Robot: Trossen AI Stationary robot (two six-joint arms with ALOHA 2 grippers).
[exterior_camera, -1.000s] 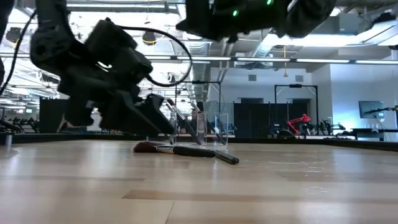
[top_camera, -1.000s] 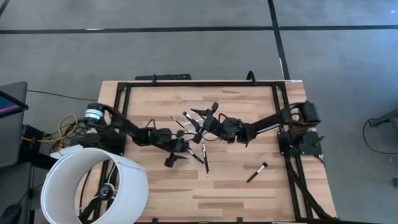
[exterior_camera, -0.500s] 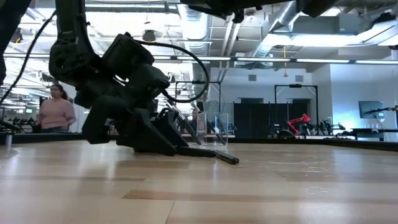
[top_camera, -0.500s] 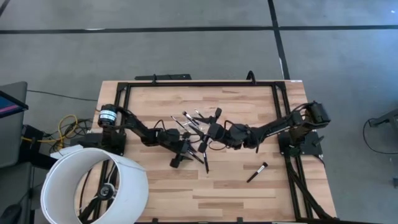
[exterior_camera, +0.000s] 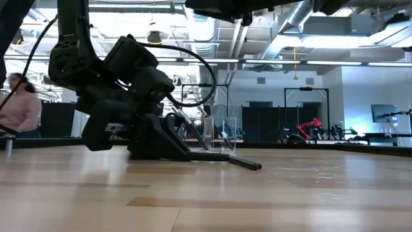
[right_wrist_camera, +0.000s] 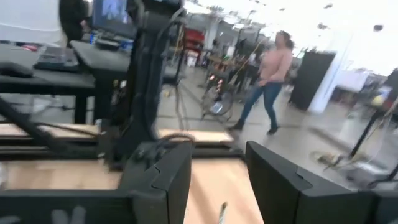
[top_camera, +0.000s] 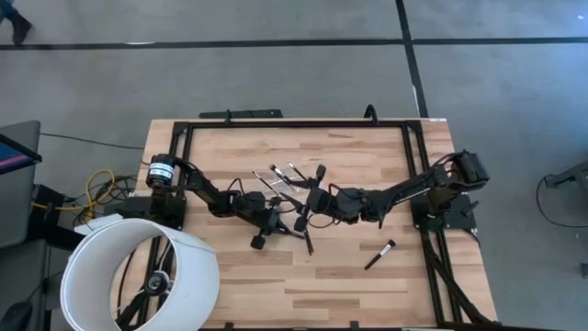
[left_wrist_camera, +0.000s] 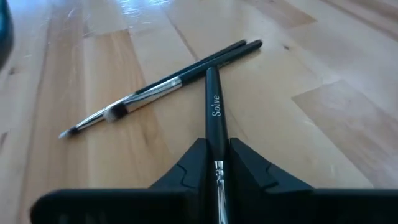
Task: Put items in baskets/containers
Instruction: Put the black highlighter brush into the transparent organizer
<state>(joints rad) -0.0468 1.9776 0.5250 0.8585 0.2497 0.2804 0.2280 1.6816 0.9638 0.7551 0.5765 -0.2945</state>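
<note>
My left gripper [top_camera: 278,224] is down on the table near its middle, shut on a thin black brush [left_wrist_camera: 213,106] marked "Solve". Two more brushes [left_wrist_camera: 163,84] lie side by side on the wood just past that brush's free end. Other brushes [top_camera: 278,175] are around the clear container [exterior_camera: 221,133] farther back. One brush [top_camera: 379,255] lies alone toward the near right. My right gripper [right_wrist_camera: 217,180] is open and level above the table's middle [top_camera: 310,197], with nothing between its fingers. My left gripper pinches the black brush between its two fingers at the handle [left_wrist_camera: 214,138], where it meets the silver ferrule. The fingers slant down from the table's left and run along the brush. The handle [exterior_camera: 239,162] sticks out ahead of the fingers, low over the wood.
A big white cylinder [top_camera: 138,276] stands off the table's near left corner. A black frame [top_camera: 294,124] runs along the table's far edge and sides. Bare wood lies along the near edge. People move in the room beyond the table.
My left gripper has come down onto the table and shut on the black brush, whose free end now lies a little farther right. My right gripper has shifted slightly toward the near edge and stays open.
</note>
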